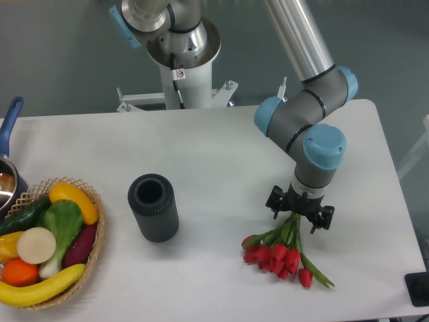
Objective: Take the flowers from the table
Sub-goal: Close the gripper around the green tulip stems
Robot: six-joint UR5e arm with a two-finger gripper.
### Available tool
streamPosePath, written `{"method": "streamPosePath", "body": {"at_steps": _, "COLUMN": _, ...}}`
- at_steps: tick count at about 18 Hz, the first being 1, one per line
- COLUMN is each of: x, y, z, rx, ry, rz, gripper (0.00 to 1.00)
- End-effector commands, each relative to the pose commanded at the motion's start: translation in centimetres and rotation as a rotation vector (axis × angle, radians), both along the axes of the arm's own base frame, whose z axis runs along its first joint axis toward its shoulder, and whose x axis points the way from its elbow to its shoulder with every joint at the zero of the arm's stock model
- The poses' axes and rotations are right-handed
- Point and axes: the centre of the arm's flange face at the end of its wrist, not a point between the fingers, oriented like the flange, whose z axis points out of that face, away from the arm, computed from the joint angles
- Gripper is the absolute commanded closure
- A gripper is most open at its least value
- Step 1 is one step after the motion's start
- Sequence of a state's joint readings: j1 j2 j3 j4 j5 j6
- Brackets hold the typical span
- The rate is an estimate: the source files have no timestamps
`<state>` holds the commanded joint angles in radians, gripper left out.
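The flowers (280,253), a bunch of red tulips with green stems, lie on the white table (221,154) at the front right, heads pointing toward the front edge. My gripper (299,213) points straight down over the stem end of the bunch. Its black jaws are spread to either side of the stems, so it looks open. The wrist hides the upper part of the stems. The tulip heads and leaves rest flat on the table.
A dark grey ribbed cylinder (153,207) stands left of centre. A wicker basket (94,235) of fruit and vegetables sits at the front left, with a blue-handled pot (8,168) behind it. A black object (419,288) is at the front right corner.
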<state>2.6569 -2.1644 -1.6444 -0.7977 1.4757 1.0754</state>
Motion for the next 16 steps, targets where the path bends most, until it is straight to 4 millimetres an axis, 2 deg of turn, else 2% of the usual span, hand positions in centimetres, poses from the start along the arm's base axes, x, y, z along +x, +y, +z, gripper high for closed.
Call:
{"method": "streamPosePath", "body": {"at_steps": 5, "x": 0.52, "y": 0.42, "z": -0.48, "rx": -0.002, "ry": -0.009, "rz": 0.003, "gripper": 0.00}}
{"method": "streamPosePath", "body": {"at_steps": 6, "x": 0.64, "y": 0.58, "z": -0.46, "rx": -0.001, "ry": -0.008, "rz": 0.000, "gripper": 0.04}}
{"method": "streamPosePath", "body": {"at_steps": 7, "x": 0.60, "y": 0.61, "z": -0.40, "rx": 0.000, "ry": -0.006, "rz": 0.000, "gripper": 0.19}}
{"method": "streamPosePath", "body": {"at_steps": 8, "x": 0.64, "y": 0.59, "z": -0.46, "rx": -0.001, "ry": -0.008, "rz": 0.000, "gripper": 0.29}}
{"method": "streamPosePath", "body": {"at_steps": 9, "x": 0.64, "y": 0.58, "z": -0.46, "rx": -0.001, "ry": -0.008, "rz": 0.000, "gripper": 0.36}}
{"method": "streamPosePath", "body": {"at_steps": 10, "x": 0.64, "y": 0.58, "z": -0.46, "rx": -0.001, "ry": -0.008, "rz": 0.000, "gripper": 0.40}}
{"method": "streamPosePath", "body": {"at_steps": 14, "x": 0.63, "y": 0.63, "z": 0.11, "rx": 0.006, "ry": -0.001, "rz": 0.001, "gripper": 0.43}}
{"method": "streamPosePath", "body": {"at_steps": 16, "x": 0.58, "y": 0.57, "z": 0.31, "rx": 0.011, "ry": -0.002, "rz": 0.013, "gripper": 0.54}}
